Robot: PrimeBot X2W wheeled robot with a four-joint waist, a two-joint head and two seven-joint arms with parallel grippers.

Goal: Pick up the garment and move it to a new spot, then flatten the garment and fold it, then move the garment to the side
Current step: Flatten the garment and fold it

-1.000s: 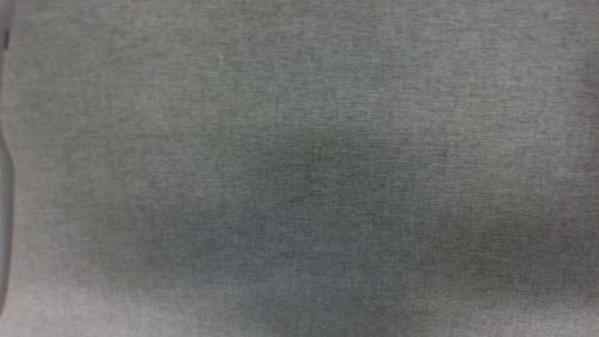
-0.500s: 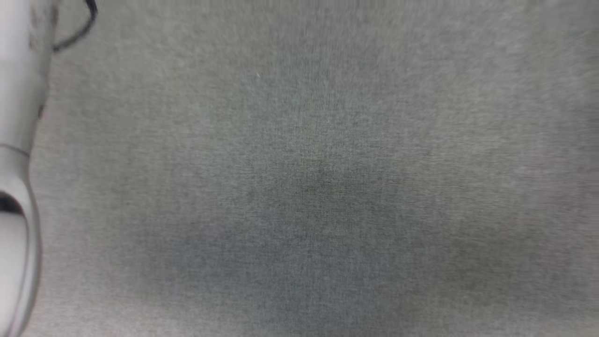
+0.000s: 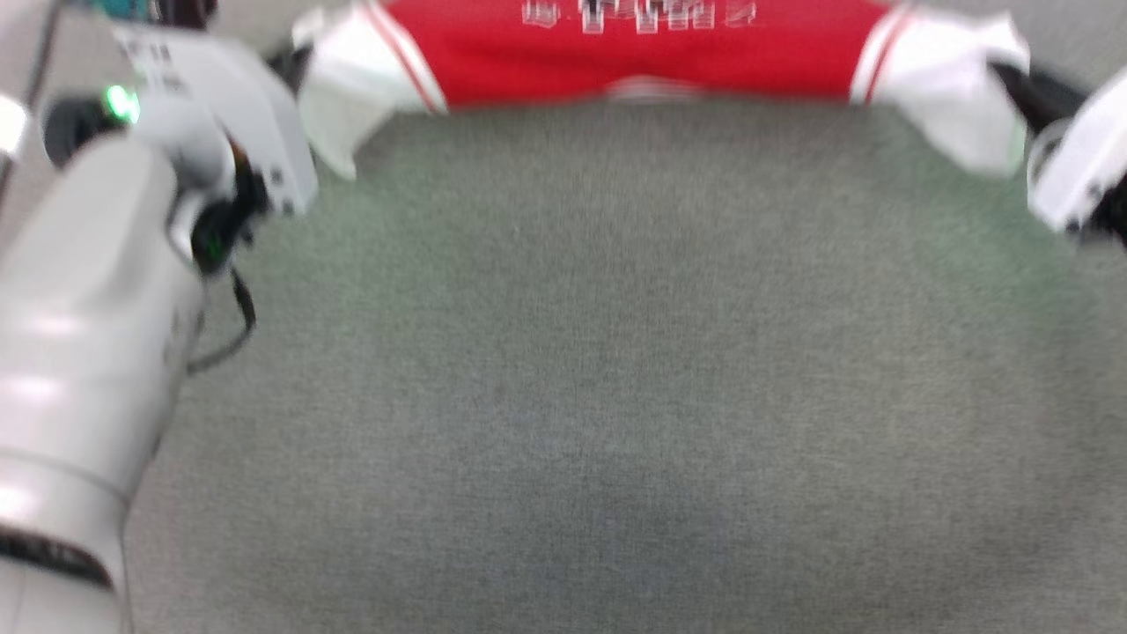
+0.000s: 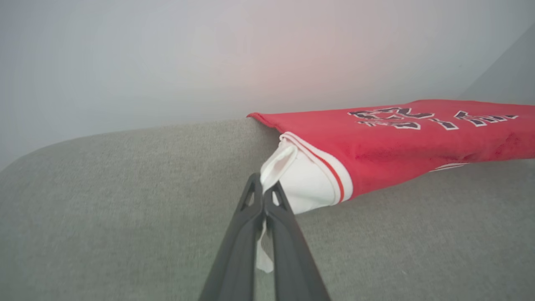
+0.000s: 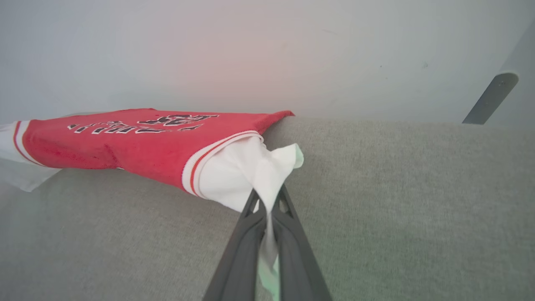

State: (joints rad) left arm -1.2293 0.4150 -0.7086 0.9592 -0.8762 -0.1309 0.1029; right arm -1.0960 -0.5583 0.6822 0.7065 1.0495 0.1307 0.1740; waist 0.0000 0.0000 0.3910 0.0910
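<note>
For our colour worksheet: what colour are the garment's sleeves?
White, edged with red-striped trim; the sleeve shows best in the right wrist view.

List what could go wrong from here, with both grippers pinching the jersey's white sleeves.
1. The left gripper and right gripper each pinch only a thin bit of the garment, at a sleeve; it may slip out if pulled taut.
2. It is held up in the air over the grey surface, so it could fold under itself when laid down.
</note>
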